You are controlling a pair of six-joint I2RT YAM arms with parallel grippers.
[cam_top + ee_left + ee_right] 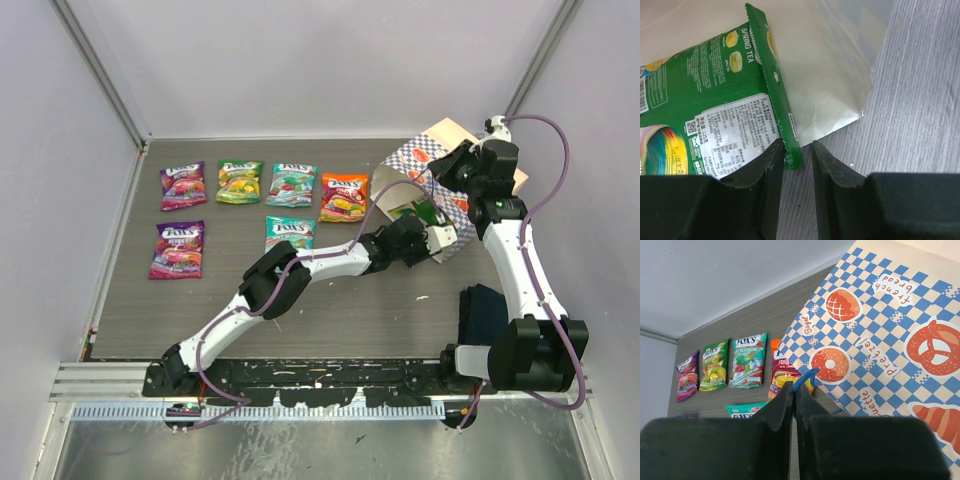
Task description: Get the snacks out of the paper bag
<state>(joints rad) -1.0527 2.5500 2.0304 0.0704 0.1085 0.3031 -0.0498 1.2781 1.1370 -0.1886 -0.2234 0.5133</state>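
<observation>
The bag [428, 158] is lying on its side at the right of the table [330, 310], its mouth facing left towards the middle. The right fingers [788, 395] are pressing together on the blue cord handle [807, 376], which is poking out just past their tips, beside the bag's checkered face.

The left arm is stretching across from the near left. The left fingers [776, 157] are sitting at the bag's mouth, parted only a sliver. The crimped edge of a green packet [715, 90] is lying between them. It is touching one finger, and a thin strip of table is showing before the other, so they are not closed on it. The rest of that packet is lying inside the bag, on its pale inner wall.

Six more packets are lying flat on the left half of the table, the orange one close to the bag. The far row [291, 184] is showing purple, green, teal and orange, and the near pair [177, 249] purple and teal. A dark cloth [483, 315] is lying near the right arm's base.
</observation>
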